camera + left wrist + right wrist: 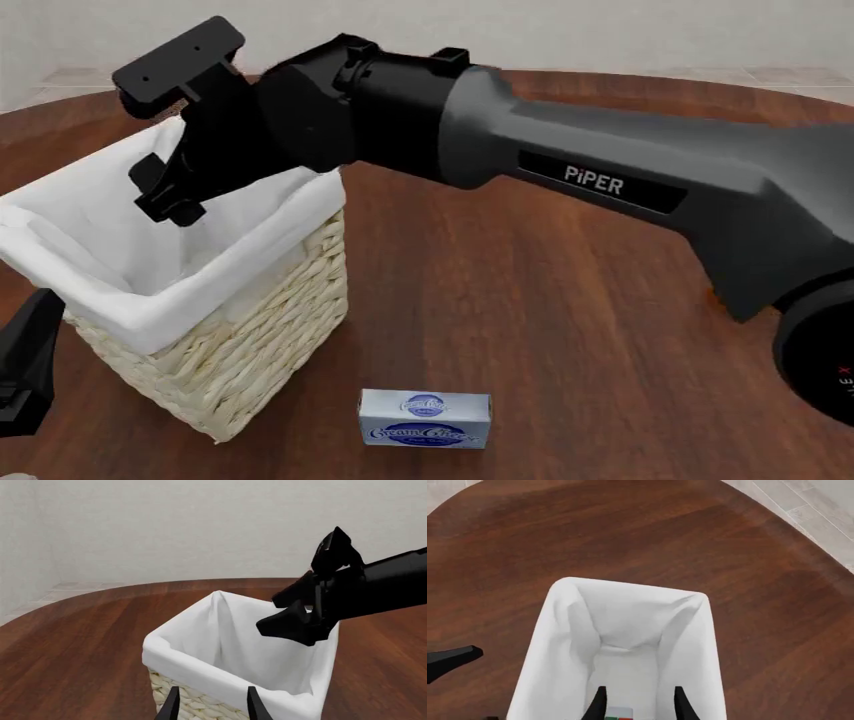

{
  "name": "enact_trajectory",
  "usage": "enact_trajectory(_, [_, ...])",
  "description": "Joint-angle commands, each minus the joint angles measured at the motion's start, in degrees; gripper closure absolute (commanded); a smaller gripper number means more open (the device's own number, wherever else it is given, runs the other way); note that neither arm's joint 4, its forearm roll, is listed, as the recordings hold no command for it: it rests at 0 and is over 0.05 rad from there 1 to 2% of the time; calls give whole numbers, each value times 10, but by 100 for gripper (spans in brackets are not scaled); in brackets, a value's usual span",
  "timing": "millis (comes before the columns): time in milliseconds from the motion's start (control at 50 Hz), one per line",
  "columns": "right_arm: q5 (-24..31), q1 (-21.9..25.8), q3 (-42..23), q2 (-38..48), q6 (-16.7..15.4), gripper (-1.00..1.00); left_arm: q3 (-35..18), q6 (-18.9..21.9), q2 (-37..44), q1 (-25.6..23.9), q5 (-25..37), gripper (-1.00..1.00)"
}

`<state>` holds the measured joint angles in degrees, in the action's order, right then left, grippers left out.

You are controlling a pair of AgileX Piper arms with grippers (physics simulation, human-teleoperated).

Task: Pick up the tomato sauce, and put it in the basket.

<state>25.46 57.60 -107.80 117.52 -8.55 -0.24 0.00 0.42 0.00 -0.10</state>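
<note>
The basket (pixel 267 330) stands at the left of the table, cream wicker with a white liner; it also shows in the left wrist view (pixel 193 667) and the right wrist view (pixel 627 587). My right gripper (pixel 167 195) hangs over the basket's opening with its fingers apart and nothing between them (pixel 639 705). A small patch of red, white and green, the tomato sauce (pixel 618 715), shows low inside the basket between the fingers. It is hidden in the front view. My left gripper (pixel 212 705) is open and empty just outside the basket's near side.
A blue and white cream cheese box (pixel 424 418) lies on the brown table in front of the basket. The right arm (pixel 601 180) stretches across the table from the right. The left gripper (pixel 20 370) sits at the lower left edge.
</note>
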Motion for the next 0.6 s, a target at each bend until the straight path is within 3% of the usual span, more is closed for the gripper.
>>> enact_trajectory(20, [5,4,14,-32,-9,-100,0,0,0,0,0,-100])
enact_trajectory(380, [-5,2,75,-111,-23,-100,0,0,0,0,0,-100])
enact_trajectory(600, [-46,1,158,-198,-18,-100,0,0,0,0,0,-100])
